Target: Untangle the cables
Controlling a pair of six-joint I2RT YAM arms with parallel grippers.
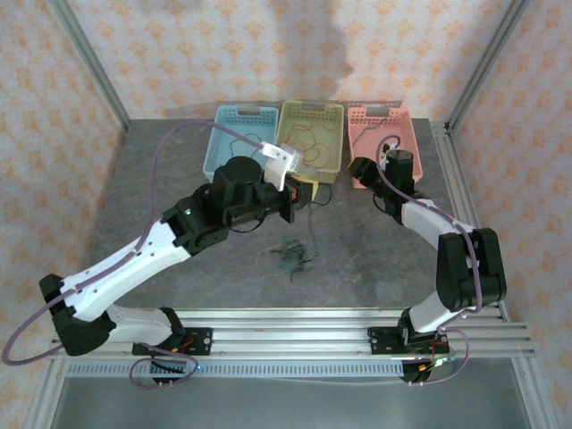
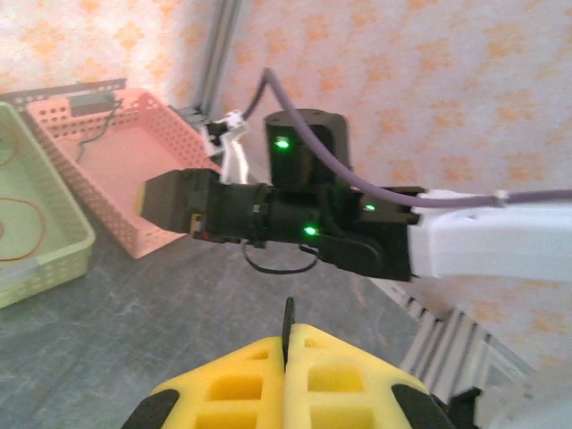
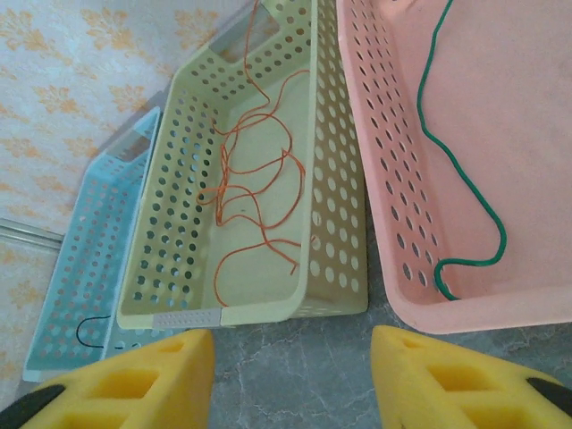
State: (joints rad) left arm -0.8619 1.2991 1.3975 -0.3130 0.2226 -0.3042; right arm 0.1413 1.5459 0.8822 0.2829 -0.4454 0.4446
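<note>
Right wrist: right claw [image 3: 293, 338] gapes empty near perforated green basket [image 3: 335, 206]; left claw [image 2: 288, 335] pinches a thin black cable [image 2: 289, 308]

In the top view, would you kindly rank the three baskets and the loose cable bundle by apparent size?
Largest, unranked: blue basket, green basket and pink basket. They look alike in size.
Smallest, clearly: cable bundle on the table.

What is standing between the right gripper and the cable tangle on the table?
Nothing lies on the table between right gripper and tangle; the left gripper, shut on a black strand, sits close beside that path.
</note>
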